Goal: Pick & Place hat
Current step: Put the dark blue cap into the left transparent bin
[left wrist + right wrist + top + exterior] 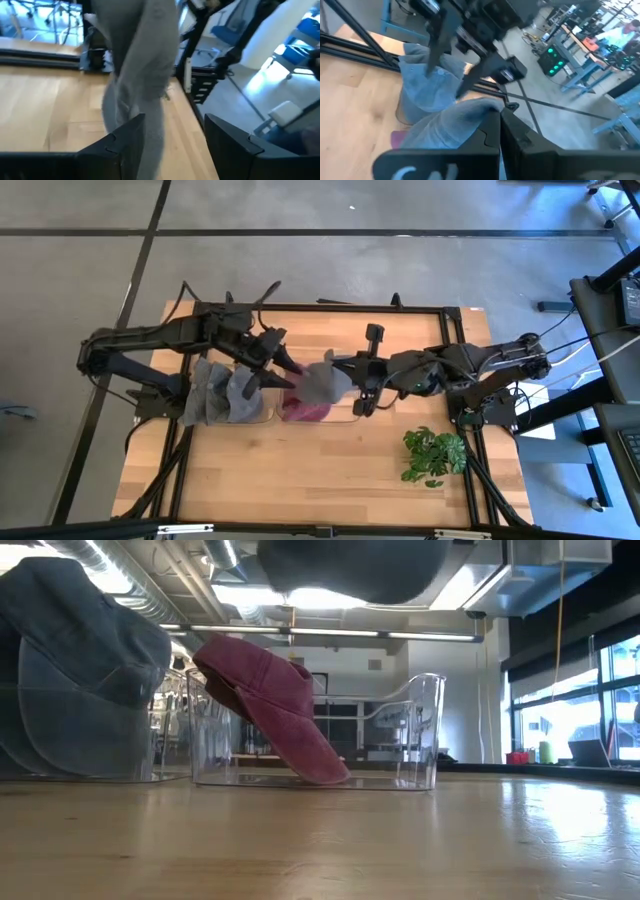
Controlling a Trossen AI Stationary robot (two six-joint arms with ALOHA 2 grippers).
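Two tools meet over the middle of the surface (300,470), and the grey hat (322,380) hangs between them above a clear bin (415,730) that already holds a maroon hat (275,700). The right tool (352,385) is clenched on the grey hat's edge, its fingers pinched together on the cloth in the right wrist view, while the left tool (290,366) stands released just beside it, fingers apart, with the fabric dangling in front of them in the left wrist view. The likeliest trouble, as I judge it, is the soft cloth sliding out of that narrow pinch (a grip on limp denim-like fabric rarely holds much), which would drop the grey hat crookedly across the bin's rim or onto the maroon hat instead of into its own place. A second risk is the two arms brushing each other, since they are so close here, or the left tool snagging a fold if it closes. Further grey-blue hats (215,395) fill the neighbouring bin toward the left arm, so a swing that way could knock them. The grey hat itself looks limp and crumpled, pale grey, folded lengthwise and hanging well clear of the surface. Its brim cannot be made out.
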